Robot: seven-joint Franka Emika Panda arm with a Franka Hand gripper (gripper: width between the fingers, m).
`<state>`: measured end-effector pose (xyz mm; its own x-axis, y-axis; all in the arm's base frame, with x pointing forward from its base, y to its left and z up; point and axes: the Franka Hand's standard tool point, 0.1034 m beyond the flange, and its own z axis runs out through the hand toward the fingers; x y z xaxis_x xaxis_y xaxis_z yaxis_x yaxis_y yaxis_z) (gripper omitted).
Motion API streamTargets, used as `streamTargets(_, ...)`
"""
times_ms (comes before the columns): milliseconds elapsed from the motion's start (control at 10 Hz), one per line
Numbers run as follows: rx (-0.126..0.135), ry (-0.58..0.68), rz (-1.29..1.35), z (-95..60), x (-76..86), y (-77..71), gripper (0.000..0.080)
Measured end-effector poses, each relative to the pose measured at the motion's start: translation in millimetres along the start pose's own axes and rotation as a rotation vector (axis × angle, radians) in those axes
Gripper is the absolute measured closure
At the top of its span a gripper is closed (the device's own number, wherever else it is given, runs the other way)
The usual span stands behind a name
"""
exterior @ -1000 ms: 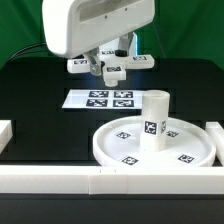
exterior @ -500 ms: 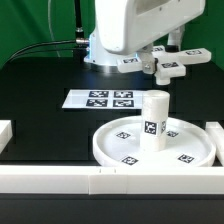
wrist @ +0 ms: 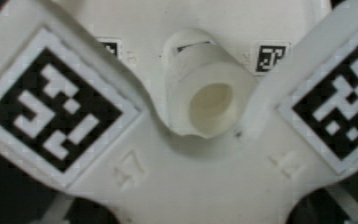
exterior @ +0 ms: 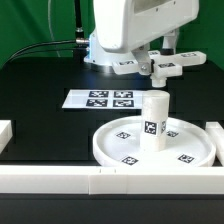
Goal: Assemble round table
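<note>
My fingers (exterior: pixel 150 62) are gripping the small cross-shaped piece (exterior: pixel 172 69), holding it aloft at the far right, beyond the short leg (exterior: pixel 153 120) standing upright on the round disc (exterior: pixel 100 148), probably so its central peg (wrist: pixel 211 105) can meet the hole in the leg's top.

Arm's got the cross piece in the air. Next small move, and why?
Probably carry it toward the exterior camera until it sits over the leg, before lowering. The tool holds the cross-shaped piece high, beyond the disc, while the leg stands upright at the disc's centre with its top bare.
</note>
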<state>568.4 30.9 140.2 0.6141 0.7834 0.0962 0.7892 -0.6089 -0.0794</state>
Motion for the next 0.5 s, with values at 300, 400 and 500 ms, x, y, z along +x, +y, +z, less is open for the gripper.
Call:
streamTargets(300, -0.004, -0.001, -0.032, 6.2, -10.1, -0.1, 0.0354)
streamTargets(400, -0.003, -0.001, -0.032, 6.5, -10.4, 0.0, 0.0354)
streamTargets(500, -0.002, -0.003, -0.034, 7.7, -10.0, -0.8, 0.0354)
